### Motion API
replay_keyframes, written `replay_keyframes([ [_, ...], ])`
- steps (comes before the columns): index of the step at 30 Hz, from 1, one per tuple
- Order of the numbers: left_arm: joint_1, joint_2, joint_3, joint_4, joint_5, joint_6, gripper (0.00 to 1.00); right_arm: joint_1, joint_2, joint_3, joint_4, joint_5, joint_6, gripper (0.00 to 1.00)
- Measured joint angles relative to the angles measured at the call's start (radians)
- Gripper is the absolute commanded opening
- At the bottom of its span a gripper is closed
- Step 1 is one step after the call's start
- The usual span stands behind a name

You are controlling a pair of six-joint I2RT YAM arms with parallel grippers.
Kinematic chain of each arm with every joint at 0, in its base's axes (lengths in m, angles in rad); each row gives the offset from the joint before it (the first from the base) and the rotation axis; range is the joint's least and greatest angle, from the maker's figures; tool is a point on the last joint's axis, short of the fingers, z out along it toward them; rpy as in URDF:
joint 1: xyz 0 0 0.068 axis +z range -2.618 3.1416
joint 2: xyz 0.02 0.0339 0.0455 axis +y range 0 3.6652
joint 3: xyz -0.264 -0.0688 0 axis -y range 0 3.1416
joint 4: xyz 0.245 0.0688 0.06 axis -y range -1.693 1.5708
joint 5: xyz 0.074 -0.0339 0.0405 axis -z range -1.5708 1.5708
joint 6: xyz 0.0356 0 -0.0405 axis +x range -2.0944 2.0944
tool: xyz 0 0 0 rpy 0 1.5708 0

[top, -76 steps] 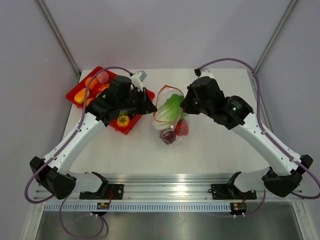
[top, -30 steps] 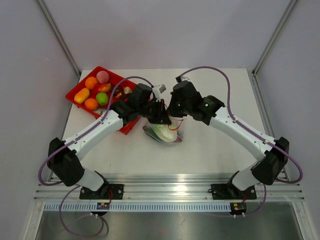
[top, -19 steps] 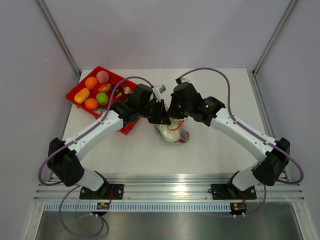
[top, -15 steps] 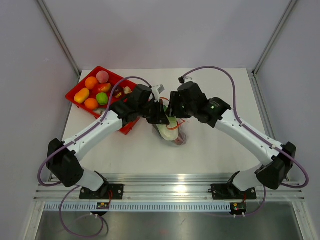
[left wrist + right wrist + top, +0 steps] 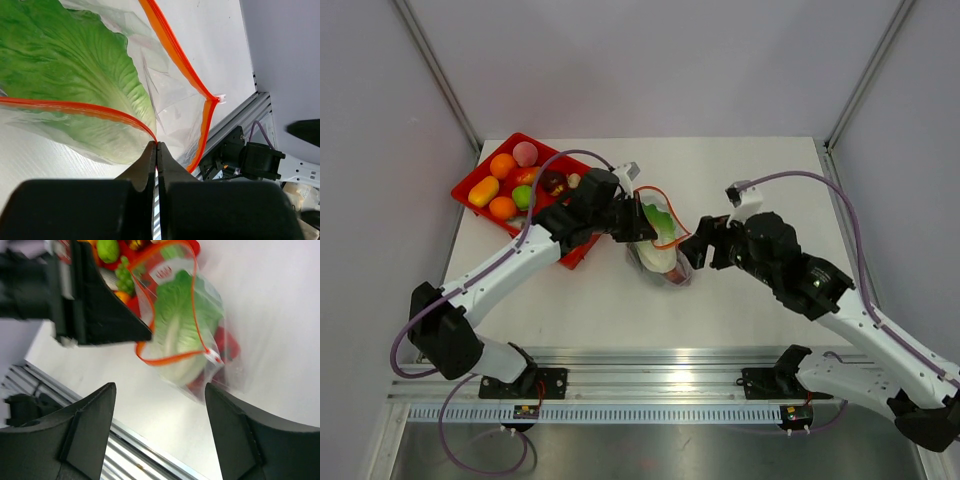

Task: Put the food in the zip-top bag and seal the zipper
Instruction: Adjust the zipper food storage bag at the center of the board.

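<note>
The clear zip-top bag (image 5: 665,262) lies at mid-table with the green-white cabbage (image 5: 657,222) and a red piece of food (image 5: 676,278) inside. Its orange zipper (image 5: 671,214) stands apart in a loop. My left gripper (image 5: 638,224) is shut on the zipper's near strip (image 5: 75,106), pinched right at the fingertips (image 5: 156,145), with the cabbage (image 5: 65,60) just behind. My right gripper (image 5: 698,252) is open with nothing between its fingers and hangs to the right of the bag. In its wrist view the right gripper (image 5: 160,386) faces the bag (image 5: 205,335), zipper (image 5: 170,360) and cabbage (image 5: 180,322).
A red tray (image 5: 470,179) at the back left holds more toy food: orange (image 5: 502,165), pink (image 5: 525,153) and green (image 5: 523,197) pieces. The left arm reaches over its right end. The aluminium rail (image 5: 650,385) runs along the near table edge.
My right gripper has opened, let go of the bag's mouth and pulled back to the right. The left gripper still pinches the zipper, and the bag has shifted slightly.
</note>
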Motion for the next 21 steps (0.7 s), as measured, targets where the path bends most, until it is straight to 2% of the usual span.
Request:
replay_keyframes([
  [4,0.000,-0.025,-0.014,-0.002,-0.005,-0.004,0.00,0.000,-0.151,-0.285,0.159,-0.002,-0.050,0.82],
  [8,0.002,-0.067,-0.031,-0.011,-0.013,-0.003,0.00,0.000,-0.325,-0.488,0.261,0.026,-0.090,0.76],
  [12,0.002,-0.124,-0.077,-0.010,-0.026,-0.004,0.00,0.000,-0.357,-0.490,0.310,0.017,-0.132,0.74],
  [16,0.003,-0.168,-0.124,-0.014,-0.033,-0.006,0.00,0.000,-0.252,-0.465,0.353,-0.030,-0.178,0.73],
  [21,0.003,-0.194,-0.157,-0.016,-0.039,-0.012,0.00,0.000,-0.176,-0.527,0.444,-0.066,-0.224,0.71],
])
